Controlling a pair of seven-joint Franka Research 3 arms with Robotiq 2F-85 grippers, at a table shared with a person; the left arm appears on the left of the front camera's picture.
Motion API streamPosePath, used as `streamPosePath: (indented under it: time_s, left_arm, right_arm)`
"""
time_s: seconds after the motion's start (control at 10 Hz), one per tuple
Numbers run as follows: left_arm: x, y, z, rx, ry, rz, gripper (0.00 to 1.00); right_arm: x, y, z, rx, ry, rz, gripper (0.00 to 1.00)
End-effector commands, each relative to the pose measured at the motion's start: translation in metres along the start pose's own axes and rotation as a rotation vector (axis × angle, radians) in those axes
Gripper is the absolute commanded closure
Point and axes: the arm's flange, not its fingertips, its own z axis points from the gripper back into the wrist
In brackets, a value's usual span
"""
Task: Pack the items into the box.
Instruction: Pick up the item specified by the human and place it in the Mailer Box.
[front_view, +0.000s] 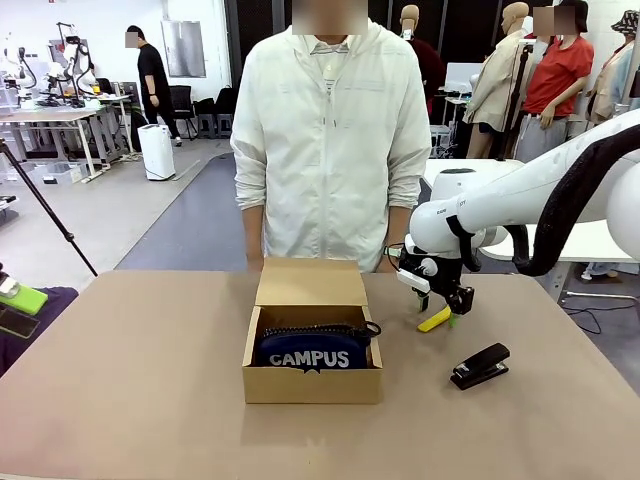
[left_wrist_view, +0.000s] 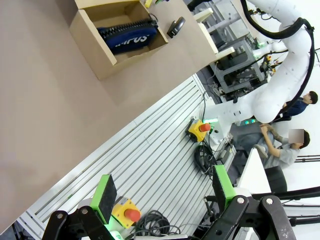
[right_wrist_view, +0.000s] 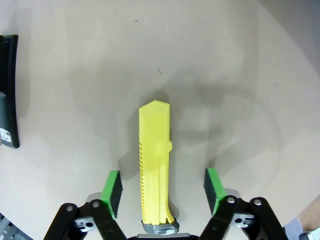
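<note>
Fingers (right_wrist_view: 112, 192) of the right gripper (front_view: 447, 305) spread apart, 1 green pad on each side of the yellow tool (right_wrist_view: 155, 165), with a strip of bare table (front_view: 130, 380) between tool and each pad. Tool flat on the table, lengthwise between the 2 fingers, to the right of the box (front_view: 312, 385) and just beyond the black stapler (front_view: 480, 366). Right arm reaching in from the right, wrist bent downward, gripper low over the tool. Navy pouch (front_view: 310, 352) inside the open box, flap raised. Left gripper (left_wrist_view: 164, 189) likewise spread, above the table's railed edge.
</note>
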Motion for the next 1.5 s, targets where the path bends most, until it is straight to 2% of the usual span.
streamPosePath:
  time_s: [0.0,1.0,1.2,1.4]
  left_arm:
    - [-0.003,0.003,-0.001,0.002,-0.002,-0.012,0.00]
    - [-0.003,0.003,-0.001,0.002,-0.002,-0.012,0.00]
    - [-0.003,0.003,-0.001,0.002,-0.002,-0.012,0.00]
    - [-0.003,0.003,-0.001,0.002,-0.002,-0.012,0.00]
  right_arm:
    - [-0.003,-0.001,0.003,0.006,0.026,-0.002,1.00]
    - [-0.001,0.004,0.010,0.034,0.010,-0.007,1.00]
    - [0.004,0.022,0.038,0.041,-0.024,-0.100,1.00]
    - [0.020,0.058,0.092,0.047,0.000,-0.184,1.00]
